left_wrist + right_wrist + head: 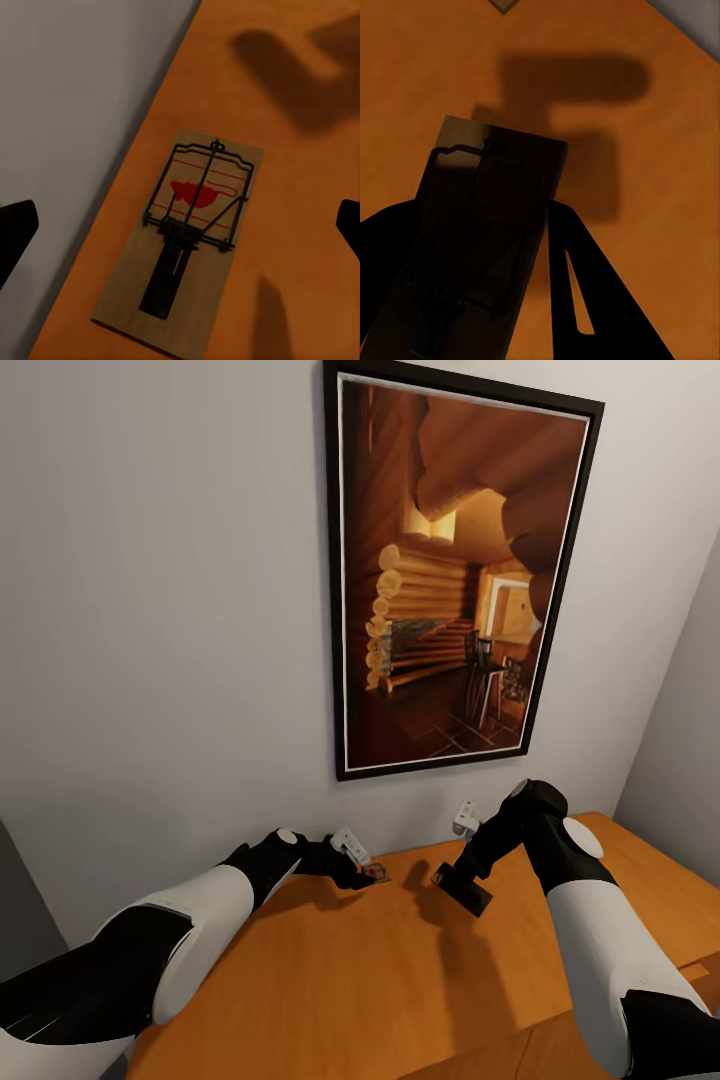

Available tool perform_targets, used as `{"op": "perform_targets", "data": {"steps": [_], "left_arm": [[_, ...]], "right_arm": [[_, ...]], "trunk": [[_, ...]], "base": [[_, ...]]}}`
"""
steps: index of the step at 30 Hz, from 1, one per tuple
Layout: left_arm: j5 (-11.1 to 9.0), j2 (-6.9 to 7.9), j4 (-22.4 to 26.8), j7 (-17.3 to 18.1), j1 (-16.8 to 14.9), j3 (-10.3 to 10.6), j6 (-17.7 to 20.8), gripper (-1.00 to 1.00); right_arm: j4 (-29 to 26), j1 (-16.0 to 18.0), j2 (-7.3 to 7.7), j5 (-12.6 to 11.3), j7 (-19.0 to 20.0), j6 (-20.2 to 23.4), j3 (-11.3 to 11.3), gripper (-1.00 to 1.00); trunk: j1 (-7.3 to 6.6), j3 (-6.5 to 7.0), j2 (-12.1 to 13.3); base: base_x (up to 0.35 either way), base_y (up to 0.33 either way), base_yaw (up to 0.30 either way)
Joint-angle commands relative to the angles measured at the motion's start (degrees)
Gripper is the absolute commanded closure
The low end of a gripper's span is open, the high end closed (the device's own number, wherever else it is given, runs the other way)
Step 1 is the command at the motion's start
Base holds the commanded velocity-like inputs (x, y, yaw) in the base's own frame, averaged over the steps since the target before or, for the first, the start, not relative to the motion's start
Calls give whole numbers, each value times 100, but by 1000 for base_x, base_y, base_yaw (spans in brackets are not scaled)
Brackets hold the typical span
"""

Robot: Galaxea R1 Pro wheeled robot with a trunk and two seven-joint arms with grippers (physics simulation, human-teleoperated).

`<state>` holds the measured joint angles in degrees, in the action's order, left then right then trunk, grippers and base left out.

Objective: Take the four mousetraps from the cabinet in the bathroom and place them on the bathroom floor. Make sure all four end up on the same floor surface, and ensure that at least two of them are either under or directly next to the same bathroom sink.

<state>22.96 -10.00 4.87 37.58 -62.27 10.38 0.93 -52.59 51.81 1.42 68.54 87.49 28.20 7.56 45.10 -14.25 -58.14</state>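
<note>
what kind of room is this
Probably a room in a home, which room is unclear: a framed picture of a log cabin interior on a plain white wall, above an orange-brown wooden cabinet top in a corner.

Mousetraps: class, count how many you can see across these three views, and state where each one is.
2. One mousetrap lies flat on the cabinet top near the wall, between the open left hand's fingers. The other mousetrap is held above the top in the right hand. Others may be hidden.

A mousetrap (480, 240) sits clamped in the right gripper (472, 300), dark in shade. Below lies the orange worktop (660, 150), its shadow cast there.
</note>
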Motion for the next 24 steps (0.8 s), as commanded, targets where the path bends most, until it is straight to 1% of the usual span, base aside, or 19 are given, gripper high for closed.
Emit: {"op": "perform_targets", "data": {"steps": [1,24], "left_arm": [[-20,0,5,11,-4,34,11,-100],[-20,0,5,4,-4,34,12,-100]], "right_arm": [[-6,5,-2,28,40,62,8,100],[-6,5,-2,28,40,62,8,100]], "trunk": [[1,-9,-7],[1,-9,-7]], "base": [[0,0,0],[0,0,0]]}}
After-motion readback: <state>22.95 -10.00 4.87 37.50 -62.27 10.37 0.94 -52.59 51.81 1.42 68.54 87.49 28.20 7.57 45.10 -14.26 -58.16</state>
